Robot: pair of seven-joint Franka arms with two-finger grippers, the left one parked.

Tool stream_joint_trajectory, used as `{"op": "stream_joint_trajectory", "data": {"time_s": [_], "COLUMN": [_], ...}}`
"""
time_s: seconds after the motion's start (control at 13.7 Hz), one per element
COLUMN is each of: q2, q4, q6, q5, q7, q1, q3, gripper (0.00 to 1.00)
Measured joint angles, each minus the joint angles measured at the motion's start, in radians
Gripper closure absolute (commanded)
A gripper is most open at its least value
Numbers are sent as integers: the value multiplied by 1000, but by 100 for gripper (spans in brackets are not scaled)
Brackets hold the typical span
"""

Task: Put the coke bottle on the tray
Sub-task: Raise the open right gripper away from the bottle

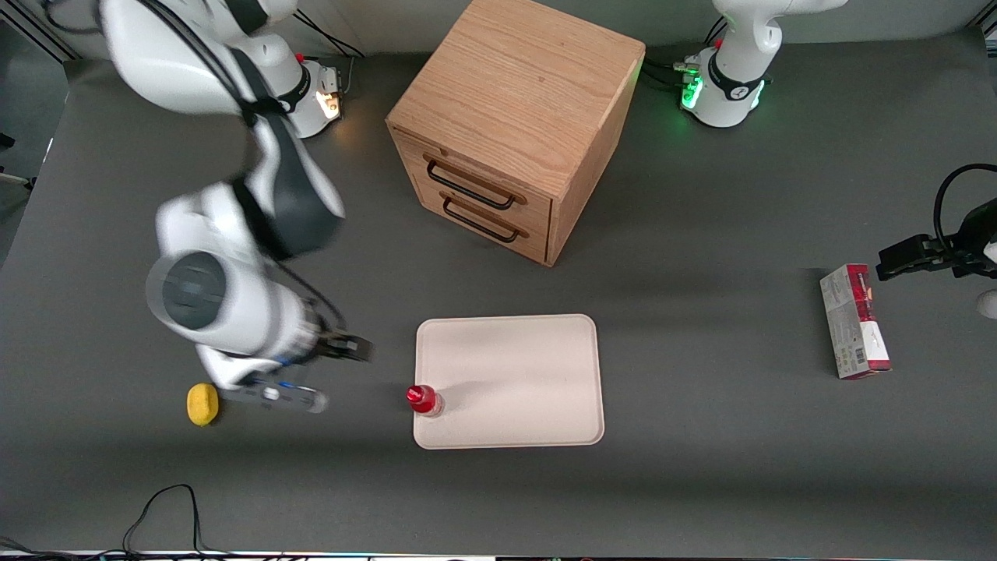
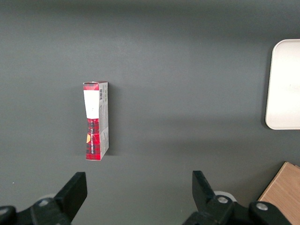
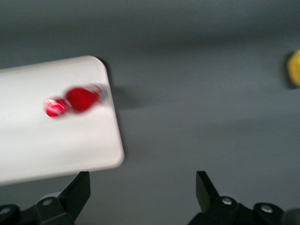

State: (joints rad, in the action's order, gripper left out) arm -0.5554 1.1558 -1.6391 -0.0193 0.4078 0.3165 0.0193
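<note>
The coke bottle (image 1: 424,400), small with a red cap and red label, stands upright on the cream-white tray (image 1: 514,374), at the tray's corner nearest the front camera on the working arm's side. My right gripper (image 1: 333,372) is open and empty, above bare table beside the tray, between the tray and a lemon. In the right wrist view the bottle (image 3: 77,100) shows blurred on the tray (image 3: 47,145), and my gripper (image 3: 143,180) is off the tray's edge, with grey table between the spread fingers.
A yellow lemon (image 1: 202,404) lies beside the gripper, toward the working arm's end, and shows in the right wrist view (image 3: 295,68). A wooden drawer cabinet (image 1: 514,117) stands farther from the camera than the tray. A grey-and-red carton (image 1: 854,321) lies toward the parked arm's end.
</note>
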Motion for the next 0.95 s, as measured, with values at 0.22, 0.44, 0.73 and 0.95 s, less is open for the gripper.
{"op": "stream_joint_trajectory", "data": {"time_s": [0.22,0.44,0.73,0.95], "q2": [284,531,661,655], "q4": [314,569,680,680], "q6": [7,6,6,12], "q5": [-6,-8,-8,-8], "q7": [-227,-386,-413,-414], "q1": [-83,-91,-91,-132], "q3": [24,94,110,67], "gripper": [0,0,0,0]}}
